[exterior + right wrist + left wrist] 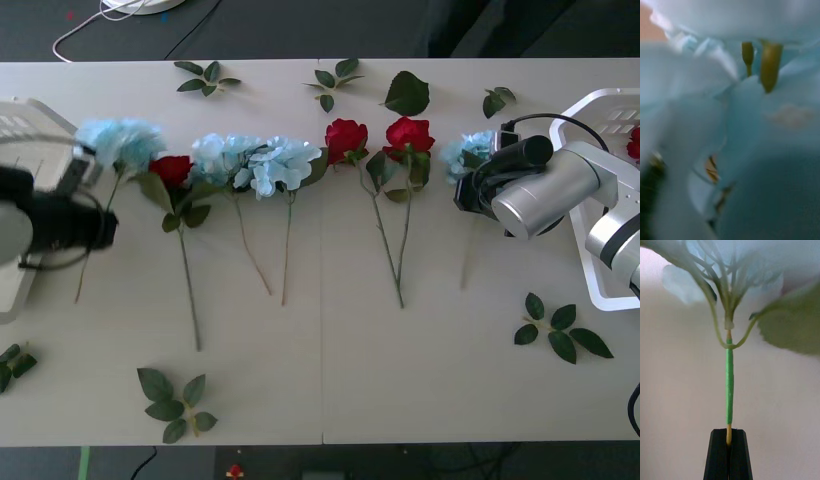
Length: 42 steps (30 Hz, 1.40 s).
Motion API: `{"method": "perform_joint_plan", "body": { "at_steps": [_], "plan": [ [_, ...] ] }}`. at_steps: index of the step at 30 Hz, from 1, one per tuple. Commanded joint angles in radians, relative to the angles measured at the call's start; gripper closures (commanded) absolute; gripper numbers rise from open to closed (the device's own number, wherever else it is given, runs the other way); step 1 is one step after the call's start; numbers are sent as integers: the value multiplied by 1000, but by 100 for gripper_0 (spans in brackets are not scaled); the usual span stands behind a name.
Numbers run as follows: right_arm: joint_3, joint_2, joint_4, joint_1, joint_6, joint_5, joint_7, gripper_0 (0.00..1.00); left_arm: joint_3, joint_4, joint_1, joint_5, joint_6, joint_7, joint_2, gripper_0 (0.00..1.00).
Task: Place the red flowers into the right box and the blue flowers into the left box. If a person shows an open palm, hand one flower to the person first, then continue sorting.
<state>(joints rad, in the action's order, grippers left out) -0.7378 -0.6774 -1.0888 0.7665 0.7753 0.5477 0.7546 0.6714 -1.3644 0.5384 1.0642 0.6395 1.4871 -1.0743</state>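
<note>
While flowers are lying in row across table (320,400) in front view, left gripper (95,230) is sitting at leftmost blue flower (120,140), beside left box (25,125). Right gripper (470,190) is reaching at rightmost blue flower (470,150), near right box (600,105); three red flowers (346,136) are lying between. Right wrist view: pale-blue petals (730,112) are pressing close; jaw state cannot tell. Left wrist view: black fingers (719,453) are clamping closed on blue flower's stem (729,390).

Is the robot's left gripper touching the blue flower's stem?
Touching. In the left wrist view, the left gripper is shut on the blue flower's stem, pinching it between its black fingers.
</note>
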Motion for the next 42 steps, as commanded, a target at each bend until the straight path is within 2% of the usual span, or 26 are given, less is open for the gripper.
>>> {"method": "perform_joint_plan", "body": {
  "at_steps": [1,8,10,14,17,21,24,26,28,34,39,42],
  "plan": [
    [-9,2,-3,42,-8,-12,-5,100,-210,-79,-14,11,126,47,13,100],
    [-9,-36,-49,42,-5,18,17,100,-470,-166,-26,11,347,67,14,100],
    [-6,-67,-95,42,15,49,28,100,-605,-208,-78,2,430,78,13,100],
    [31,-123,-200,28,79,98,43,100,-803,-248,-161,5,506,96,13,100],
    [81,-172,-293,-3,122,152,98,100,-958,-251,-229,-1,568,133,13,100],
    [209,-234,-442,-81,164,256,219,100,-1178,-214,-327,-9,654,240,8,100],
    [293,-249,-543,-139,183,316,316,100,-1277,-153,-359,-9,677,334,8,100],
    [344,-251,-602,-176,183,356,373,100,-1297,-114,-364,-13,660,394,8,100],
    [414,-246,-684,-226,182,403,446,100,-1297,-64,-374,-20,580,459,8,100],
    [532,-192,-889,-320,170,549,592,100,-1227,56,-377,-36,348,587,8,100],
    [584,-119,-990,-349,171,678,687,100,-1118,169,-377,-61,126,680,10,100],
    [597,-76,-994,-351,170,824,762,100,-1052,240,-377,-73,-7,705,10,100]
  ]
}}
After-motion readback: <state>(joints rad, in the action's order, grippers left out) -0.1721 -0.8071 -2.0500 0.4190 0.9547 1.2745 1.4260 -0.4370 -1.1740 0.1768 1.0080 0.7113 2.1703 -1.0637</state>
